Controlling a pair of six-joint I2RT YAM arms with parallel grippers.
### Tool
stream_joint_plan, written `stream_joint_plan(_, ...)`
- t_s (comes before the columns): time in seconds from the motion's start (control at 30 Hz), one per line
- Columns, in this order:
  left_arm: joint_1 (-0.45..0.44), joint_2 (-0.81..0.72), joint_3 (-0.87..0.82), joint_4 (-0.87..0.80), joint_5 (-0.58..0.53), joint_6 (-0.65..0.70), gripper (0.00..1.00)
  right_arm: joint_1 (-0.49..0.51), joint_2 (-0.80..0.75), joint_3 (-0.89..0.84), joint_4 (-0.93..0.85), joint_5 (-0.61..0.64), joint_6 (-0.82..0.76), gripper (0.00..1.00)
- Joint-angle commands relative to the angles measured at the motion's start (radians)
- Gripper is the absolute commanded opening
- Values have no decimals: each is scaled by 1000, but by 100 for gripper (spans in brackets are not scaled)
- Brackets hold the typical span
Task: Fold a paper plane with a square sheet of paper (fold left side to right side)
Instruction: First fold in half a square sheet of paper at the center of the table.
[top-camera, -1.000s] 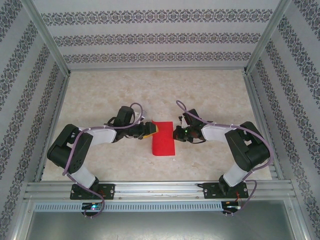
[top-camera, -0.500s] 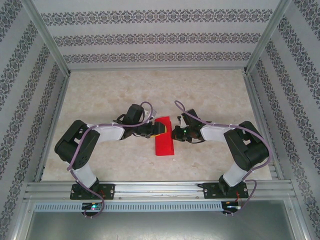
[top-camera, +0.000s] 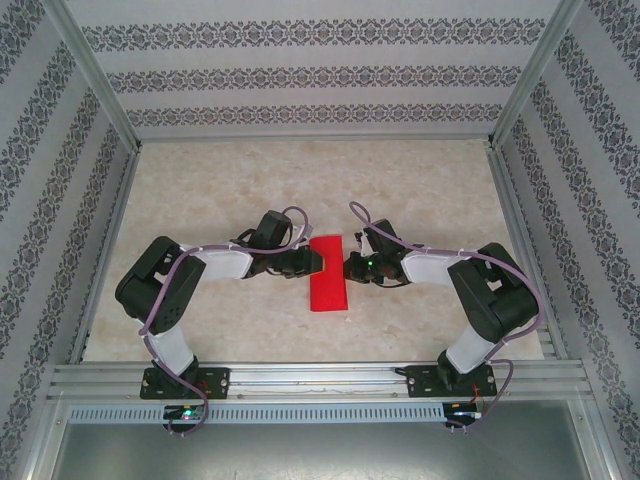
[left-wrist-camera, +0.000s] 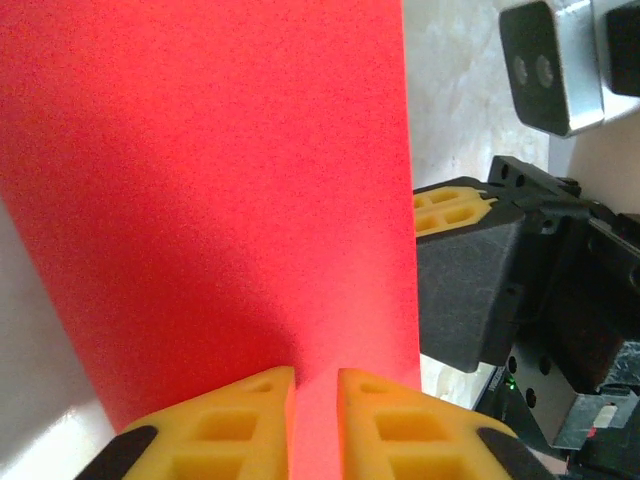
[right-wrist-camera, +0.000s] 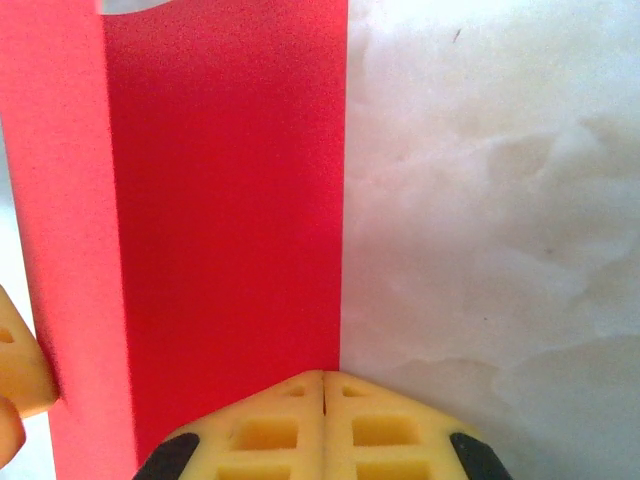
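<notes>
Okay, checking the square sheet of paper (top-camera: 328, 274): it lies flat on the bench (top-camera: 420, 190) between my two arms as a narrow red rectangle, long edges running away from me. So I judge the left-to-right fold is laid over. On the right wrist camera a paler strip runs along the left side of the darker top layer, so the edges may not line up cleanly. There's no pointed tip yet. By my reckoning, pressing this crease and all the angled folds that make the plane are still to do.

The right fingers (right-wrist-camera: 270, 432) are pressed fully together with nothing between them. They sit at the right long edge of the paper, and I can't tell whether they're bearing down on it. The left fingers (left-wrist-camera: 215, 425) are at the left edge, drawn close with a slim gap. Red shows through that gap, but I can't tell whether they're pinching the sheet or only hovering over it.

Against a second ago, the left arm has pushed in towards the middle. Its fingers were spread wide then and have narrowed sharply. The paper looked wider, and half a second back one side was lifted. Now it reads slimmer and flatter. The right arm has barely shifted and has stayed closed throughout.
</notes>
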Motion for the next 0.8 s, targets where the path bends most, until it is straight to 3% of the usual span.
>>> stream_joint_plan(0.0, -12, -2, 24, -49, -33, 29, 14, 16, -22, -29, -31, 9, 9, 0)
stream_joint_plan(0.2, -11, -5, 27, -54, -45, 28, 13, 5, -103, -57, -28, 31, 21, 8)
stream_joint_plan(0.4, -12, -12, 25, -48, -53, 22, 13, -39, -227, -123, 5, 1, 52, 30)
stream_joint_plan(0.57, -12, -14, 22, -41, -51, 18, 13, -56, -294, -170, 107, -93, 86, 51)
stream_joint_plan(0.77, -11, -14, 18, -31, -47, 13, 12, -47, -229, -169, 223, -188, 116, 57)
